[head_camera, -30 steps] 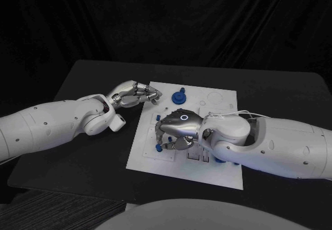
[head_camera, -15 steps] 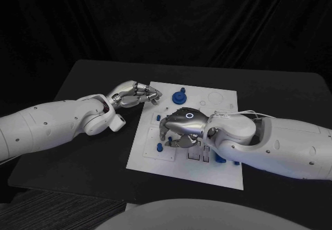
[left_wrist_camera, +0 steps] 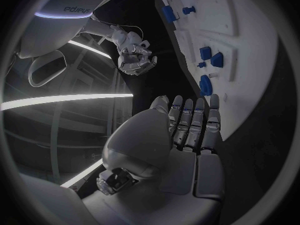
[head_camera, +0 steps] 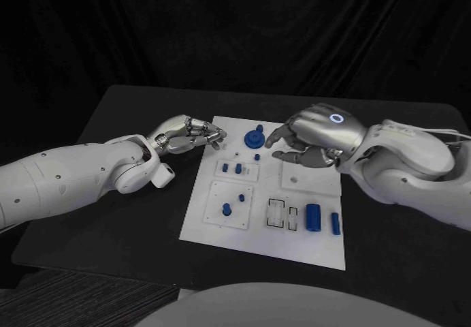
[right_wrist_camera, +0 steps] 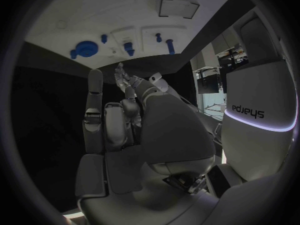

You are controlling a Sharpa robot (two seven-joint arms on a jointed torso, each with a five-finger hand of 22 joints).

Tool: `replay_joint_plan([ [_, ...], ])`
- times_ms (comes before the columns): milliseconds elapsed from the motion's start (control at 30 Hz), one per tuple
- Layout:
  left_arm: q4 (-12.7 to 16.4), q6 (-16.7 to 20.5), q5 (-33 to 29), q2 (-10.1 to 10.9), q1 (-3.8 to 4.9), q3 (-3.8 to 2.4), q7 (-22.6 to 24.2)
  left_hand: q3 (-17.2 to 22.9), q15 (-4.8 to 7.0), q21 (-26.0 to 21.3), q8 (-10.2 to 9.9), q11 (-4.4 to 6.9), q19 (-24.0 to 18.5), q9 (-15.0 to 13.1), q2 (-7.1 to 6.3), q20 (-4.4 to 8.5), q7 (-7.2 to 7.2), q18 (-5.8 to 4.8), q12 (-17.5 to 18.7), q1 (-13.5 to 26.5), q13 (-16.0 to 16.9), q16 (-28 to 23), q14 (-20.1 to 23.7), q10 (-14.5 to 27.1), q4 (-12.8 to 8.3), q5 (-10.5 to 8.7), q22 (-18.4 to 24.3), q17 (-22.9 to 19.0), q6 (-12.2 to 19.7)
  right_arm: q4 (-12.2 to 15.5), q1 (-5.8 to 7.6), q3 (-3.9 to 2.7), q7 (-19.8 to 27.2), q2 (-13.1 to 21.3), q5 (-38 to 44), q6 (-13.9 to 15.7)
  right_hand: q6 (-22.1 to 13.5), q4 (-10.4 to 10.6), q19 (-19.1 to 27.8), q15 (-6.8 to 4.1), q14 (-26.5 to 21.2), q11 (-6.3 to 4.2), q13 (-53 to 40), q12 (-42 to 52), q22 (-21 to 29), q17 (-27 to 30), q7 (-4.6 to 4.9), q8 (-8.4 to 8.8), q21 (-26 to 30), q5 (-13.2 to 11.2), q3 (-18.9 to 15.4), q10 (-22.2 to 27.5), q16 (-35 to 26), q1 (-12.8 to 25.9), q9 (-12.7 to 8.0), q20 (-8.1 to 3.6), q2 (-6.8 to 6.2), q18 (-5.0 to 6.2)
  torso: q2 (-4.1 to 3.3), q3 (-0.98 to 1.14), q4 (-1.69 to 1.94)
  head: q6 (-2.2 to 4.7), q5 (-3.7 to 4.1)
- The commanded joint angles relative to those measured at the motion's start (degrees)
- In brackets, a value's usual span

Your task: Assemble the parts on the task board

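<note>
The white task board (head_camera: 257, 235) lies in the middle of the black table. A round blue part (head_camera: 254, 139) with a knob stands near its far edge. Small blue pegs (head_camera: 231, 167) stand below it, and two more blue pieces (head_camera: 233, 204) sit in the square plate at the near left. Two long blue parts (head_camera: 314, 216) lie at the near right. My left hand (head_camera: 186, 134) hovers at the board's far left corner, fingers together and empty (left_wrist_camera: 184, 130). My right hand (head_camera: 312, 139) is raised over the board's far right part, fingers loosely bent, holding nothing (right_wrist_camera: 119, 125).
Bare black table (head_camera: 118, 231) surrounds the board on all sides. Empty rectangular slots (head_camera: 284, 214) lie beside the long blue parts. The right forearm (head_camera: 412, 163) crosses the table's right side.
My right hand has lifted off the board's near-left area and swung up to the far right, uncovering the blue pieces there. The left hand has stayed put.
</note>
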State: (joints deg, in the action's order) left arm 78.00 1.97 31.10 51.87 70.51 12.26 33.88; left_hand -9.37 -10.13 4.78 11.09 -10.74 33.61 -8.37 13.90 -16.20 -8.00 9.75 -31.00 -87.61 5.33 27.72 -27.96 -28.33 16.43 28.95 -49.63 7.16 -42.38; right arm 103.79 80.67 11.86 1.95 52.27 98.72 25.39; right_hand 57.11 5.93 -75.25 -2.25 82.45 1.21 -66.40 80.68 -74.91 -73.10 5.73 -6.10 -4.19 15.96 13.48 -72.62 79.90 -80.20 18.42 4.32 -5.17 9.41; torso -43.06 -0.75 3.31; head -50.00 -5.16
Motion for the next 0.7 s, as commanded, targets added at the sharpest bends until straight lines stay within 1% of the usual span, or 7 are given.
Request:
replay_joint_plan([
  [33,0.39,0.61,-0.33,0.15,-0.07,-0.05,0.77,0.27,-0.12,0.32,0.29,-0.17,0.25,0.04,-0.25,-0.06,-0.31,0.22,-0.04,-0.09,-0.05,0.33,0.18,0.05,0.01,0.23,-0.09,-0.07,0.12,1.03,0.91,0.01,-5.80,2.23,-4.19,-1.41,3.40,2.88,-2.84,-0.93,5.05,-1.03,-20.03,8.33,-1.58,-10.62,-1.30,-1.72,-3.38,-1.27,-1.37,-14.42,6.41,3.89,0.69,-0.50,0.24,0.66,-0.03,0.00,-0.06,0.00,0.13],
  [67,0.42,0.64,-0.33,0.18,-0.07,-0.05,0.77,0.28,-0.12,0.34,0.32,-0.18,0.28,0.04,-0.28,-0.06,-0.31,0.22,-0.06,-0.07,-0.05,0.35,0.16,0.02,0.01,0.22,-0.09,-0.07,0.08,1.15,1.04,0.01,-6.66,2.61,-4.53,-2.50,4.93,4.33,-3.93,-0.94,5.69,-1.24,-22.07,8.92,-2.03,-12.06,-1.57,-2.50,-6.11,-1.29,-1.99,-16.11,7.31,5.68,1.12,-0.91,0.48,0.41,-0.03,-0.01,-0.07,0.00,0.18],
  [100,0.51,0.72,-0.33,0.26,-0.07,-0.05,0.79,0.28,-0.12,0.34,0.32,-0.18,0.28,0.04,-0.28,-0.06,-0.31,0.22,-0.06,-0.07,-0.05,0.35,0.16,0.02,0.01,0.22,-0.09,-0.07,0.08,1.44,1.29,0.01,-8.89,3.46,-5.62,-5.47,9.80,9.76,-6.77,-1.76,7.41,-2.28,-23.60,9.32,-3.41,-16.46,-3.01,-5.44,-14.69,-3.35,-4.69,-17.38,9.86,13.62,3.05,-1.64,1.18,-0.44,-0.01,-0.02,-0.06,0.00,0.30],
  [133,0.56,0.75,-0.33,0.31,-0.07,-0.05,0.81,0.28,-0.12,0.34,0.32,-0.18,0.28,0.04,-0.28,-0.06,-0.31,0.22,-0.06,-0.07,-0.05,0.35,0.16,0.02,0.01,0.22,-0.09,-0.07,0.08,1.91,1.56,0.01,-12.18,4.48,-7.71,-9.76,11.92,10.56,-8.09,-2.83,7.55,-3.40,-23.60,9.32,-3.88,-16.90,-4.29,-7.30,-18.06,-4.07,-5.39,-17.38,10.10,15.72,4.84,-2.63,1.45,-0.77,0.00,-0.05,-0.04,0.00,0.50],
  [367,0.63,0.70,-0.33,0.36,-0.07,-0.05,0.95,0.31,-0.12,0.38,0.36,-0.18,0.35,0.03,-0.33,-0.07,-0.31,0.23,-0.09,-0.05,-0.04,0.38,0.11,-0.05,0.02,0.22,-0.10,-0.07,0.01,3.73,2.02,0.03,-25.94,7.24,-22.13,-27.17,15.19,10.67,-11.01,-4.67,7.55,-5.05,-23.60,9.32,-5.46,-16.90,-5.98,-10.26,-28.86,-5.07,-10.45,-17.38,10.10,28.62,10.41,-4.43,4.22,-2.06,0.09,-0.19,-0.21,0.00,1.12],
  [500,0.65,0.71,-0.33,0.37,-0.07,-0.05,0.98,0.31,-0.12,0.38,0.36,-0.18,0.35,0.03,-0.33,-0.07,-0.31,0.23,-0.09,-0.05,-0.04,0.38,0.11,-0.05,0.02,0.22,-0.10,-0.07,0.01,3.85,2.09,0.04,-32.71,7.59,-29.88,-35.97,16.69,10.58,-11.25,-4.96,7.55,-5.59,-23.60,9.32,-5.44,-16.90,-6.40,-10.03,-29.32,-6.13,-11.17,-17.38,10.10,30.06,10.60,-4.95,4.96,-1.99,0.04,-0.13,-0.24,0.00,1.71],
  [700,0.56,0.68,-0.33,0.22,-0.07,-0.05,1.07,0.31,-0.12,0.38,0.36,-0.18,0.35,0.03,-0.33,-0.07,-0.31,0.23,-0.09,-0.05,-0.04,0.38,0.11,-0.05,0.02,0.22,-0.10,-0.07,0.01,3.89,2.09,0.05,-37.18,7.79,-35.87,-41.34,16.92,9.94,-11.56,-5.29,7.55,-5.82,-23.60,9.32,-4.99,-16.90,-6.42,-8.11,-27.74,-5.43,-11.44,-17.38,10.10,28.94,9.28,-5.36,4.87,-1.71,-0.19,0.06,0.06,0.00,2.32],
])
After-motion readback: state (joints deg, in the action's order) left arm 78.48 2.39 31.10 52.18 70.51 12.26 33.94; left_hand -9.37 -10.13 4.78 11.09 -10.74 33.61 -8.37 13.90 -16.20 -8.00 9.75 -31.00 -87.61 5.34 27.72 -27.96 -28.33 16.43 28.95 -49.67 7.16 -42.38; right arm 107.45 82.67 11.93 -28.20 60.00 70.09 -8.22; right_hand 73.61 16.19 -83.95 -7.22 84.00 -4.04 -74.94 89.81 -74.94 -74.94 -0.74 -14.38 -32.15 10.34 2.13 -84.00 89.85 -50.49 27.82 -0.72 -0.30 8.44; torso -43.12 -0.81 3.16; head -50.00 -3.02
